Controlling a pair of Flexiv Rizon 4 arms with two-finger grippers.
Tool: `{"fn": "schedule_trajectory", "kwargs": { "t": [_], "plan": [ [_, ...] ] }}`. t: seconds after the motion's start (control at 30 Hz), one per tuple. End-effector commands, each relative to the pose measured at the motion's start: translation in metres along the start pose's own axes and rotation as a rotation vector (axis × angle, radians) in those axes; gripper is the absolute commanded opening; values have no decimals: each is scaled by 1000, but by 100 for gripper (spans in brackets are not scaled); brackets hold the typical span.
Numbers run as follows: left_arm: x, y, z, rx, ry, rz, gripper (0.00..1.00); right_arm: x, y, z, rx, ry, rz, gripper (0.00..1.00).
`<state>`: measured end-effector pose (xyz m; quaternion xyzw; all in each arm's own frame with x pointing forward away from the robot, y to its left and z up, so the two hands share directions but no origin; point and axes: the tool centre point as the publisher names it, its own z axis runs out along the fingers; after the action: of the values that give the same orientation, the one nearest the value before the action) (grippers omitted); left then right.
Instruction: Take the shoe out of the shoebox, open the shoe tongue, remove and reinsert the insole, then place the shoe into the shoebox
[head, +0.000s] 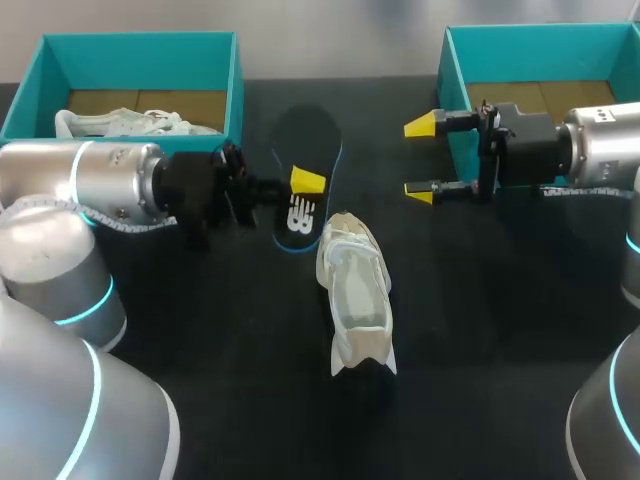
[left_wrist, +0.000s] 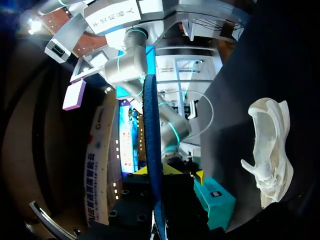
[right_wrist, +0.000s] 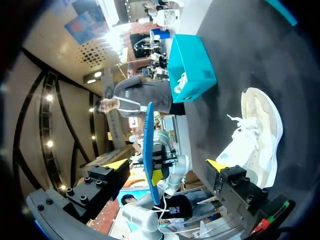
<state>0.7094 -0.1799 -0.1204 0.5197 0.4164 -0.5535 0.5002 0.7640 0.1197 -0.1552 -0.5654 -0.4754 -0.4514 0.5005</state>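
One insole (head: 308, 130) seemingly clamped in left gripper (head: 302, 188), shoe (head: 356, 292) beside.

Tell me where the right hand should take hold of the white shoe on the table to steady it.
Probably the opening's rim on the right side of the shoe, from above: it sits sole-down, opening up, so one finger goes inside, one outside. The right hand is open and on that side; the left hand holds the insole.

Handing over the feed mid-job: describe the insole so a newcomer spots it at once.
Find the left teal box, then the white shoe mid-table. Between them the left end effector grips the insole: flat, black and blue-edged, not white.
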Motion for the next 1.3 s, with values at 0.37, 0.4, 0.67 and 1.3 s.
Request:
{"fn": "schedule_trajectory", "kwargs": {
  "t": [0.37, 0.4, 0.67, 1.3],
  "plan": [
    [5, 12, 4, 54, -10, 2, 0, 0, 0, 2, -2, -2, 0, 100],
    [7, 11, 5, 46, -2, 21, 0, 0, 0, 2, -2, -2, 0, 100],
    [32, 3, 10, -33, -40, 132, 0, 0, 0, 2, -2, -2, 0, 100],
    [53, 6, 18, -59, -34, 51, 0, -6, 16, 25, 63, -77, -82, 100]
  ]
}}
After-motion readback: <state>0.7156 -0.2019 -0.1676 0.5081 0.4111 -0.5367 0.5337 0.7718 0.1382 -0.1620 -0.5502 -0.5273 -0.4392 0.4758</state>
